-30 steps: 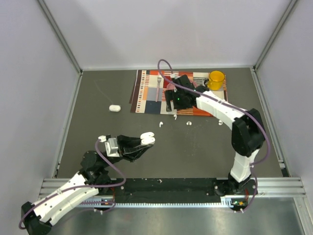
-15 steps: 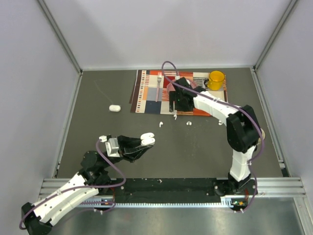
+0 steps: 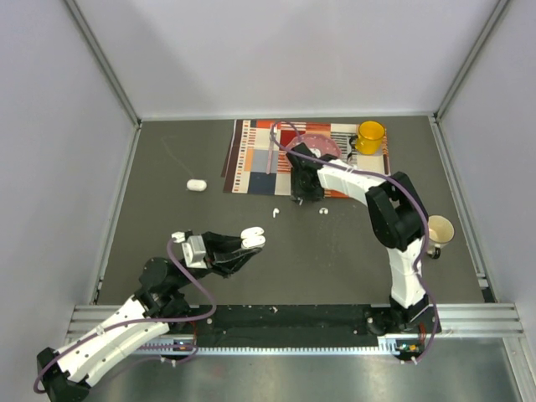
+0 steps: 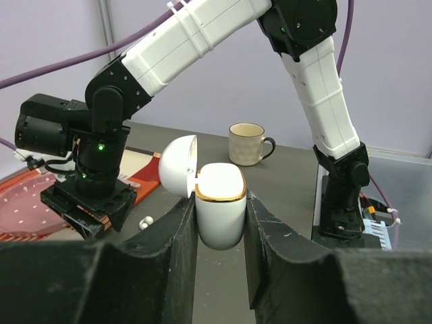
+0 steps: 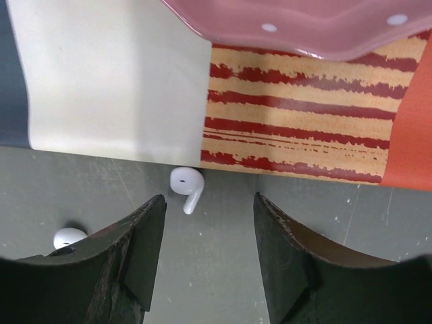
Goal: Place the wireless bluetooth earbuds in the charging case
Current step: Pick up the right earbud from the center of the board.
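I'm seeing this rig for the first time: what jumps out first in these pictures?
The left gripper holds a white case, lid open, at the near left of the top view. The right gripper hangs open over a stemmed earbud lying at the near edge of the striped mat, with a second earbud close by. A yellow cup stands at the mat's far right corner.

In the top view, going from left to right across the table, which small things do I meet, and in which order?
white pebble-like case → open charging case → first earbud → second earbud → yellow cup → beige mug
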